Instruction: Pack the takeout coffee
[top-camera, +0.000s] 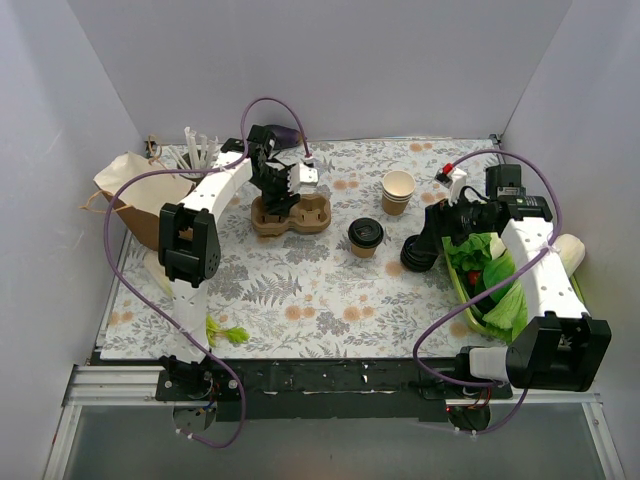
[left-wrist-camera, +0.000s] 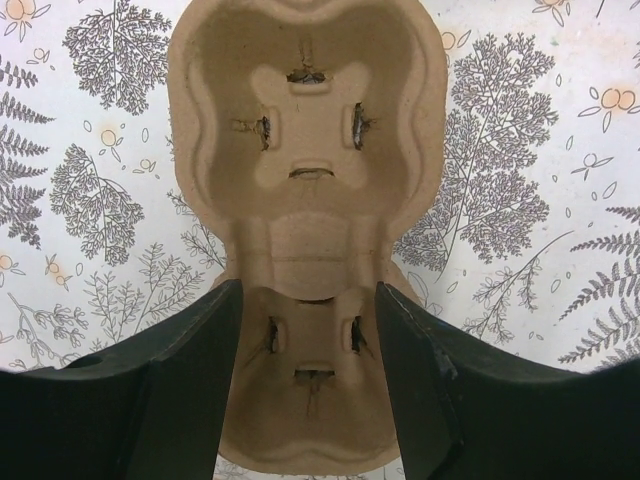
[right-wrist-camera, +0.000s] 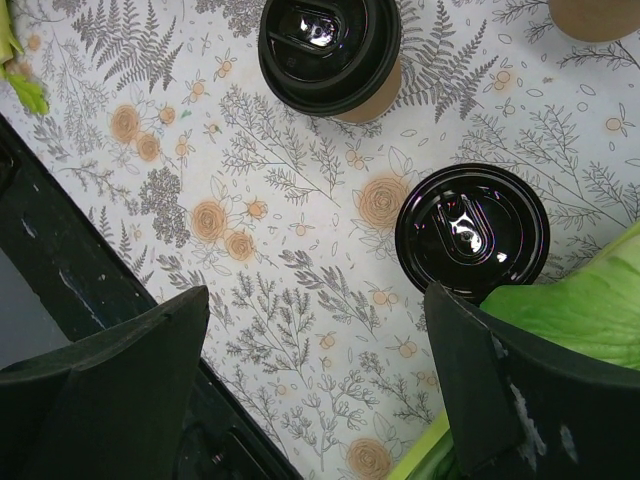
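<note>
The takeout coffee (top-camera: 365, 237), a tan cup with a black lid, stands upright mid-table; it also shows in the right wrist view (right-wrist-camera: 330, 50). My left gripper (top-camera: 275, 203) is at a tan moulded two-cup carrier (top-camera: 292, 215), left of the coffee. In the left wrist view my left gripper (left-wrist-camera: 308, 290) is open over the carrier's (left-wrist-camera: 305, 170) near well; both wells are empty. My right gripper (top-camera: 432, 240) is open and empty. In its wrist view the right gripper (right-wrist-camera: 318, 300) hovers over the cloth, right of the coffee and next to the black lids.
A brown paper bag (top-camera: 135, 195) stands open at the far left. A stack of lidless cups (top-camera: 398, 192) is behind the coffee. A pile of black lids (top-camera: 418, 255) (right-wrist-camera: 472, 230) lies beside a green tray of lettuce (top-camera: 490, 280) at the right. Straws (top-camera: 200, 150) stand at the back left.
</note>
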